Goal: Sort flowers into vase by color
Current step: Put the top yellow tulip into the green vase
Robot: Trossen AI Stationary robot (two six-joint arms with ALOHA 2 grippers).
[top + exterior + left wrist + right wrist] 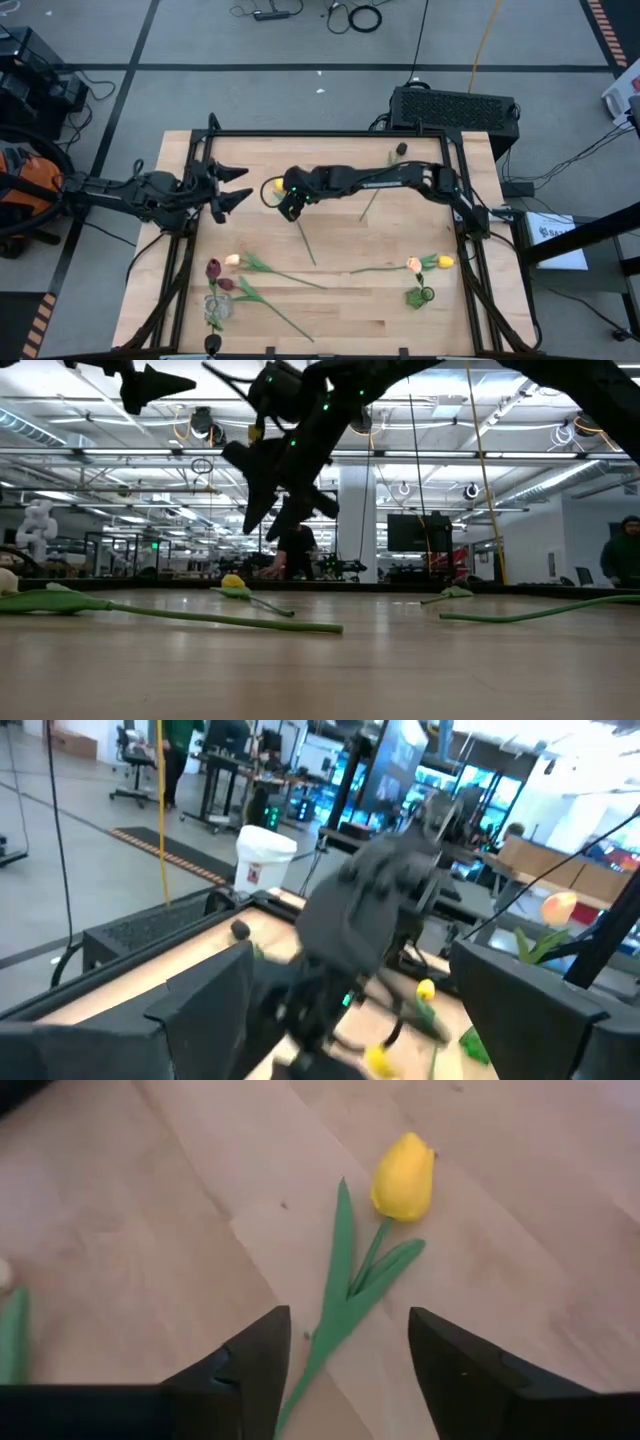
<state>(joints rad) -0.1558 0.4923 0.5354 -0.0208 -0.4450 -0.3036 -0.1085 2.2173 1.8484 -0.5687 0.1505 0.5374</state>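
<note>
A yellow tulip (404,1177) lies flat on the wooden table (380,300), its head also visible beside the right arm (278,185) and low on the table (233,582). My right gripper (345,1355) is open and hovers above it (280,490), one finger on either side of the green stem (335,1315) without touching it. My left gripper (232,190) is open, raised near the table's left edge, and points at the right arm. Red, maroon and peach tulips (222,272) lie near the left front. A peach and a yellow tulip (428,263) lie at the right.
A clear glass vase (214,310) stands at the left front corner and a green object (418,297) sits near the right front. Another flower with a dark head (401,149) lies toward the far edge. A black frame (300,133) borders the table.
</note>
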